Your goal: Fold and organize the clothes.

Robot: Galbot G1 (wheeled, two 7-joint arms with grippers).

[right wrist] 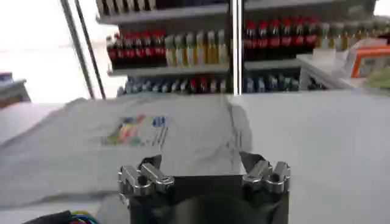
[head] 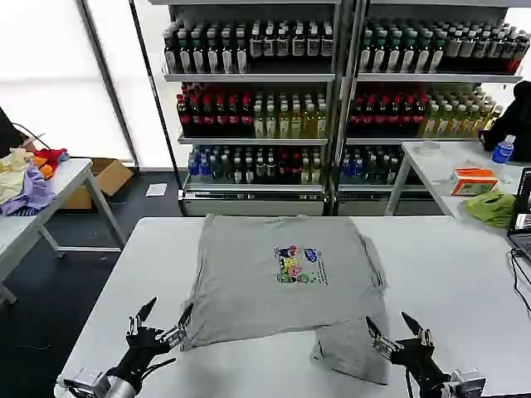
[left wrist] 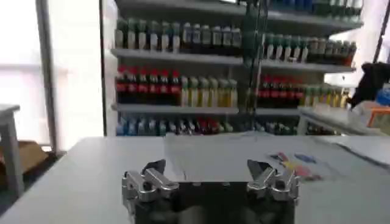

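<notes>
A light grey shirt (head: 274, 278) with a small multicoloured chest print (head: 298, 264) lies spread flat on the white table (head: 448, 274). One sleeve (head: 357, 348) is folded down at its near right corner. My left gripper (head: 166, 319) stands open at the shirt's near left corner, just off the cloth. My right gripper (head: 388, 329) is open at the near right, beside the folded sleeve. In the left wrist view the left gripper (left wrist: 208, 169) faces the shirt (left wrist: 219, 158). In the right wrist view the right gripper (right wrist: 201, 163) hangs over the shirt (right wrist: 134, 140).
A side table at the left holds a heap of purple, yellow and red fabrics (head: 29, 178). Another table at the right carries a lime-green cloth (head: 491, 207), an orange box (head: 474, 181) and a blue bottle (head: 503, 149). Drink shelves (head: 332, 91) stand behind.
</notes>
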